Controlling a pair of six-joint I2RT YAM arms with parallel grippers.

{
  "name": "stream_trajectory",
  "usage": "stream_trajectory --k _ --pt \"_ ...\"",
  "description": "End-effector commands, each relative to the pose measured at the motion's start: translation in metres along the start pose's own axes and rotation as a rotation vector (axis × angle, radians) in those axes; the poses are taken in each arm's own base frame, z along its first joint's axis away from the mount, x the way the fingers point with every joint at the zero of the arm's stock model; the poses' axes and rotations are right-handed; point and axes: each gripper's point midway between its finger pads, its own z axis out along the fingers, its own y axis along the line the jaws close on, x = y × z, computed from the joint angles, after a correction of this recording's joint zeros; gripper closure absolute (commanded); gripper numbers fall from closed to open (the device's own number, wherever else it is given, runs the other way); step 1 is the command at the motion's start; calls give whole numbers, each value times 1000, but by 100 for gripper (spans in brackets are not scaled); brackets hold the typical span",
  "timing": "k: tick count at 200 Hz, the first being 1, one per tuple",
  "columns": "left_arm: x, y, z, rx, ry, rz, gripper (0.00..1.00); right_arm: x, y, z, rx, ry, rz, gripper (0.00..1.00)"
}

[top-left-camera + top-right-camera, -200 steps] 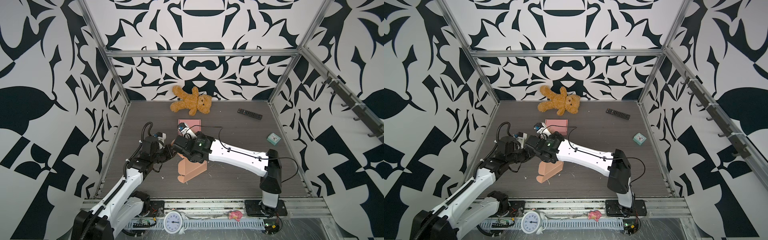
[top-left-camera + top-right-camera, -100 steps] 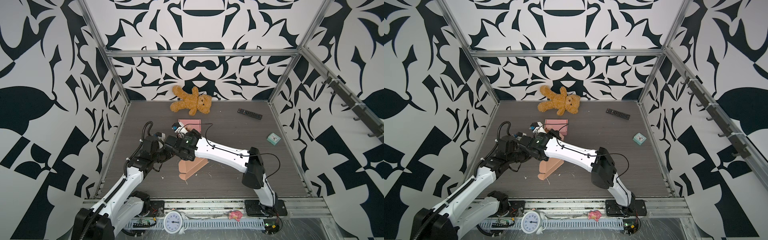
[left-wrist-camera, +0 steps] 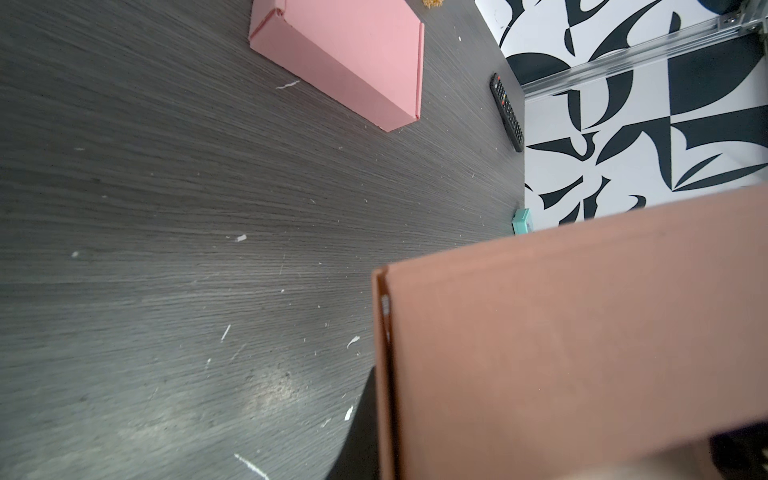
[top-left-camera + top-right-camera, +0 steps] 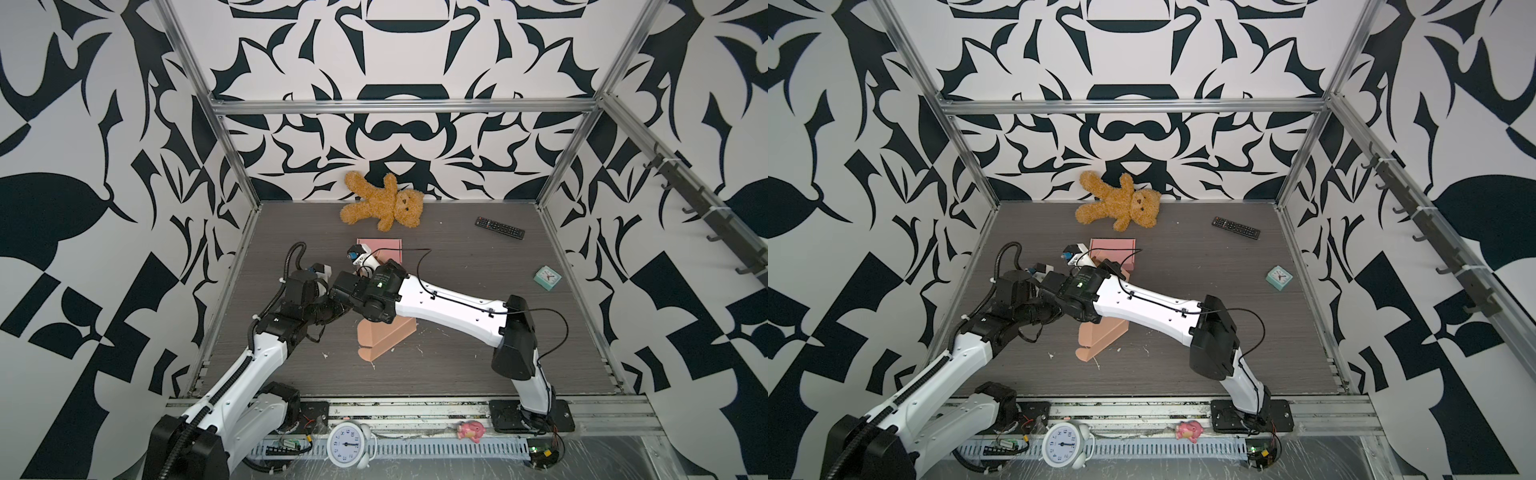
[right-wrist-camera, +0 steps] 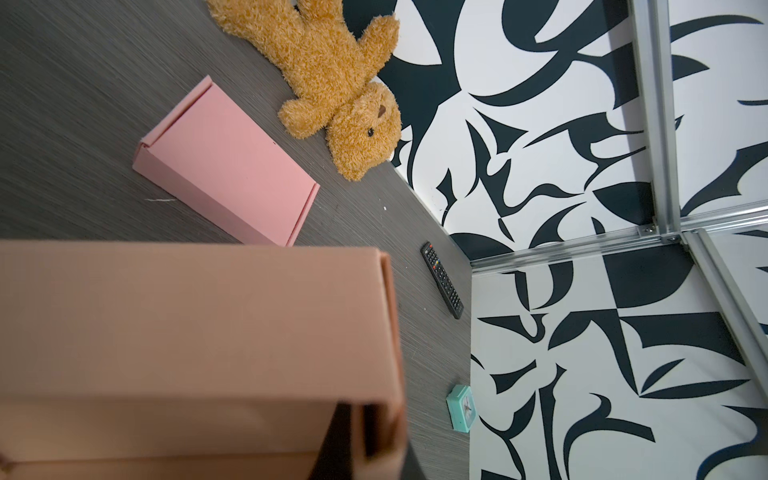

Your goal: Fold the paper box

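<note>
Both arms are crowded in over the paper box (image 4: 384, 338), left of centre on the dark table (image 4: 457, 365). It looks like mid-job: the cardboard is half-formed, with one panel raised and a rounded tab poking out at its near end. Farther back sits a finished pink box (image 4: 380, 249), closed and flat, which is a fair picture of the goal.

How to play this step? As I read it, a wall has to come over along its crease. One arm should brace the body so it can't skid. The other should sweep the panel round in an arc about the fold, not shove it straight. The two wrists are almost touching, so short, slow moves are the call. The board is thin too, and a hard pinch could kink it off the score line.

Now the pincers. The left gripper (image 4: 334, 308) is closed right down, a narrow slit at most. The brown panel fills much of the left wrist view, so the gripper is right at the box, but I cannot tell whether cardboard is actually nipped between the fingers. The right gripper (image 4: 359, 311) is buried under its own wrist in both top views. Its wrist view gives only the box's folded corner up close, so I cannot tell if it is wide or narrow, or if it has a hold.

The teddy bear (image 4: 384, 201), remote (image 4: 500, 227) and teal clock (image 4: 547, 277) lie well apart, out of the way.
</note>
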Motion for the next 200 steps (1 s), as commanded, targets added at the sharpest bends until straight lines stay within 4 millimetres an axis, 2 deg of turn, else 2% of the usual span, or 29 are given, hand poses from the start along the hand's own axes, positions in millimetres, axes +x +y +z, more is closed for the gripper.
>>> stream_trajectory --k 1,70,105,163,200 --pt "-13 -36 -7 115 -29 71 88 -6 0 -9 -48 -21 51 88" --pt "-12 -31 -5 100 -27 71 88 -8 0 -12 -52 -30 65 85" --pt "-11 -29 -4 93 -25 70 88 -7 -4 -17 -54 -39 75 80" --pt "-12 -19 -1 49 -33 85 88 -5 -5 -29 -92 -55 118 62" --pt "-13 -7 2 -2 -39 119 88 -4 -2 -41 -206 -81 196 47"
